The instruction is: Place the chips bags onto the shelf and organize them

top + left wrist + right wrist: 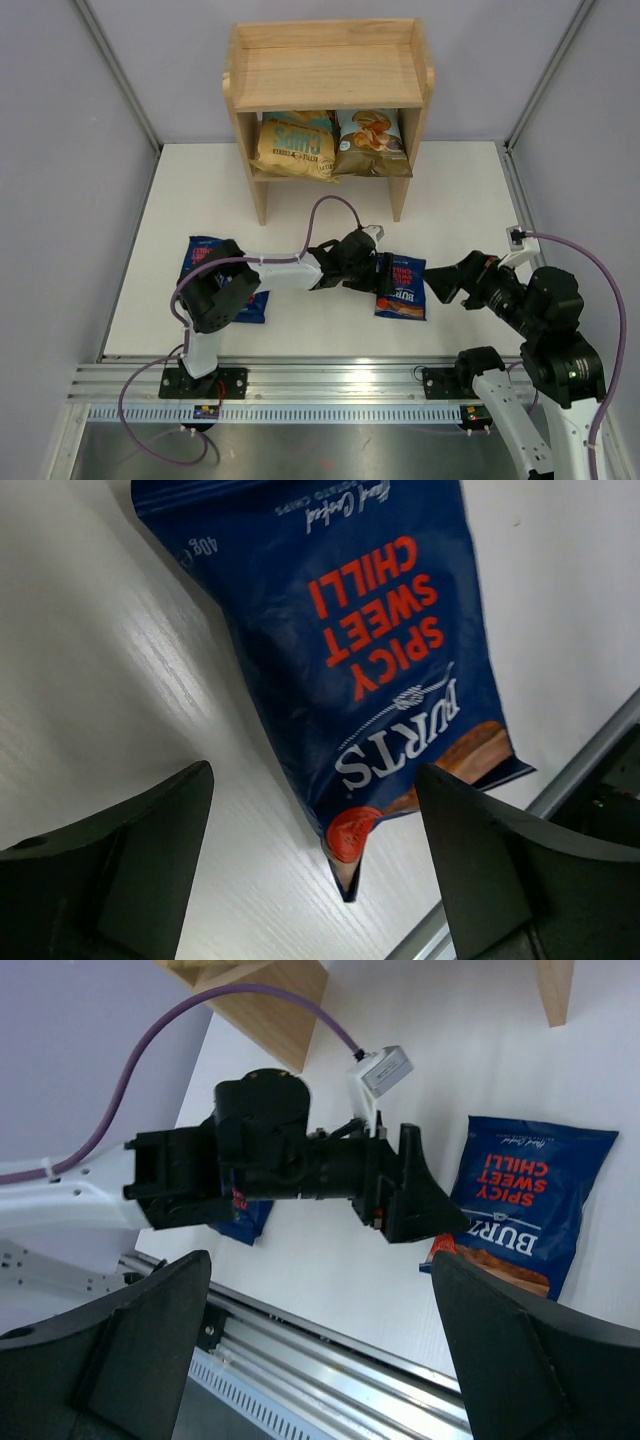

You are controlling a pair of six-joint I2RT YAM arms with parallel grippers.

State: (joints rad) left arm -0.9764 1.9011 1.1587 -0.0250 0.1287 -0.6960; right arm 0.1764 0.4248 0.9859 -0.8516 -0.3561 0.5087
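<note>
A dark-blue Burts chips bag (404,287) (385,650) (520,1195) lies flat on the white table in front of the shelf (328,70). My left gripper (383,273) (315,870) is low over the bag's left edge, open, with the bag's bottom corner between its fingers (130,860). My right gripper (438,283) (320,1360) hangs open just right of that bag, holding nothing. More dark-blue bags (203,256) (245,1218) lie at the left, partly hidden under the left arm. A tan-and-teal bag (296,145) and a cassava chips bag (372,143) stand on the shelf's lower tier.
The shelf's top tier (330,75) holds nothing. An aluminium rail (330,378) (330,1360) runs along the table's near edge. Grey walls close in the left and right sides. The left arm's purple cable (335,205) loops above the table in front of the shelf.
</note>
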